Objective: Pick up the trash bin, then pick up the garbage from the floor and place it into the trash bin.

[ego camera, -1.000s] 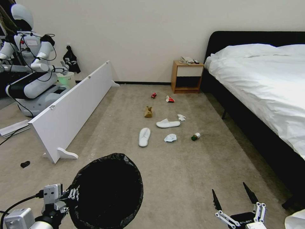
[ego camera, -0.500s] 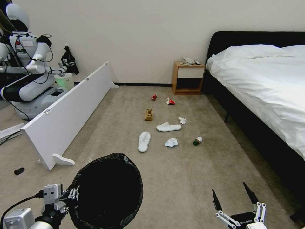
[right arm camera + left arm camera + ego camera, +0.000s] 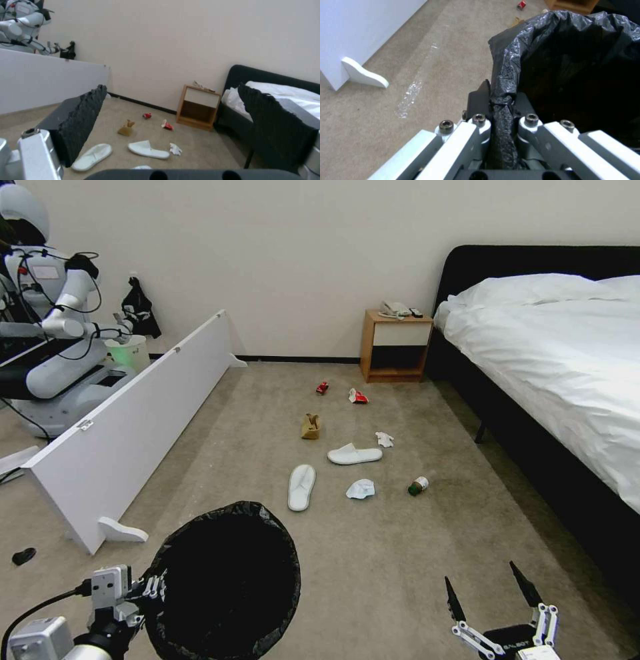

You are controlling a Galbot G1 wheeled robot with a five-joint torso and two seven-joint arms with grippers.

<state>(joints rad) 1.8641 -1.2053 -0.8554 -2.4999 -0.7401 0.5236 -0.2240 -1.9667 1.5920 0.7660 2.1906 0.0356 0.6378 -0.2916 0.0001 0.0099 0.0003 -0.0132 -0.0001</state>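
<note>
Gripping trash bin (image 3: 227,580) rim, left gripper (image 3: 500,110) clamped tight; bin upright, mouth up; right gripper (image 3: 492,588) spread wide, empty.

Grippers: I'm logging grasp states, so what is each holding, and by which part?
The left gripper is shut on the trash bin, pinching its bag-covered rim. The right gripper is open, holding nothing.

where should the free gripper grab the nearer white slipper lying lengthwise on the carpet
A judgement: right gripper, open, best comes from above and pinches the nearer slipper across its narrow middle. It lies flat and long on the carpet, sole down, so its thin side edges suit the jaws.
</note>
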